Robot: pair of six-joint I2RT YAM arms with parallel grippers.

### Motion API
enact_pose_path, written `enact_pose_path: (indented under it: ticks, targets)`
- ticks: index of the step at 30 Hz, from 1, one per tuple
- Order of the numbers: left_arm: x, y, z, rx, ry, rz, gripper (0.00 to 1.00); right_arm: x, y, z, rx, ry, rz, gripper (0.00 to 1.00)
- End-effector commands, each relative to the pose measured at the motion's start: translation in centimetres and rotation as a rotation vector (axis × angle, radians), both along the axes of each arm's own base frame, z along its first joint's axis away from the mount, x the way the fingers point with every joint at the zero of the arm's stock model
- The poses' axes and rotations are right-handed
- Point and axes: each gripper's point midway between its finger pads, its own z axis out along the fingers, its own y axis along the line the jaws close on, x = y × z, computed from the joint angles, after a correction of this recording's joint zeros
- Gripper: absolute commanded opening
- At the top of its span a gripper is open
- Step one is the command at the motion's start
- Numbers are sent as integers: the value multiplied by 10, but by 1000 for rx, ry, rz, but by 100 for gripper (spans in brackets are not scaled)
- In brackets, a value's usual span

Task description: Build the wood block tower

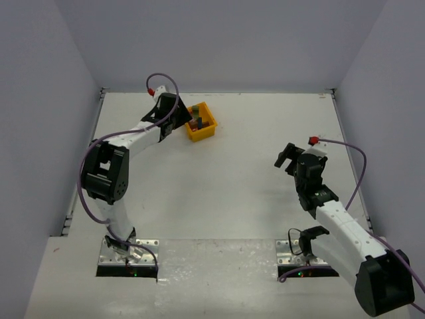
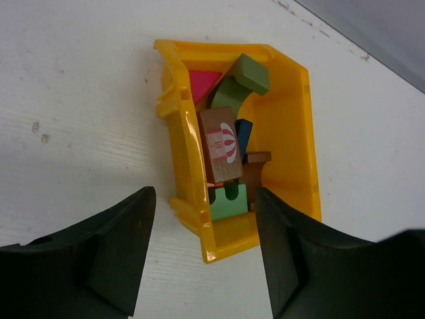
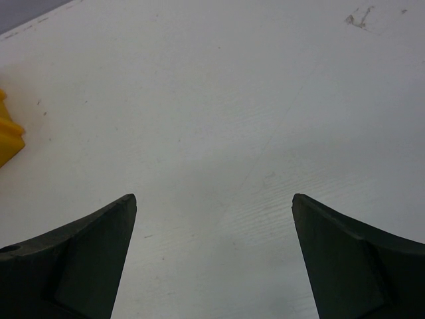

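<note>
Bright, even light, soft faint shadows; wrist views blur toward the bottom.

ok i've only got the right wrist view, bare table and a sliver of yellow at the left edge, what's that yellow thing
Observer: A yellow bin toward the far left of the table, with the wooden blocks piled inside.
Operator: and where's the other arm
Observer: The left claw hovers over the bin's near end, jaws open, holding nothing.
Operator: any tower started
Observer: No. Every block I can see is in the bin. A brown block with a balloon picture lies on top, and a green arch is beside it.
</note>
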Motion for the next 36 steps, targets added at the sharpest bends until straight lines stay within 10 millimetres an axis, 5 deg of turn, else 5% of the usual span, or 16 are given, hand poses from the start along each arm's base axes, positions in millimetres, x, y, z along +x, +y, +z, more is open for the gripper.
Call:
enact_pose_path:
  ticks: [1, 7, 14, 19, 23, 31, 36]
  targets:
    - [13, 4, -2, 8, 13, 45, 56, 16, 4, 28, -9, -61, 13, 99]
    - [22, -1, -21, 13, 66, 36, 51, 18, 4, 25, -19, -44, 15, 99]
    - [23, -5, -42, 28, 113, 18, 33, 19, 4, 24, -27, -33, 14, 99]
    - [23, -9, -49, 41, 128, -10, 0, 18, 3, 21, -29, -24, 7, 99]
    - [19, -12, -28, 77, 91, -57, 0, 19, 9, 21, -19, -16, 38, 99]
    - [-23, -9, 75, 543, -108, -92, 0, 19, 15, 19, -22, -8, 81, 99]
    - [-45, -26, 95, 685, -143, -235, 0, 17, 17, 18, -21, -5, 95, 99]
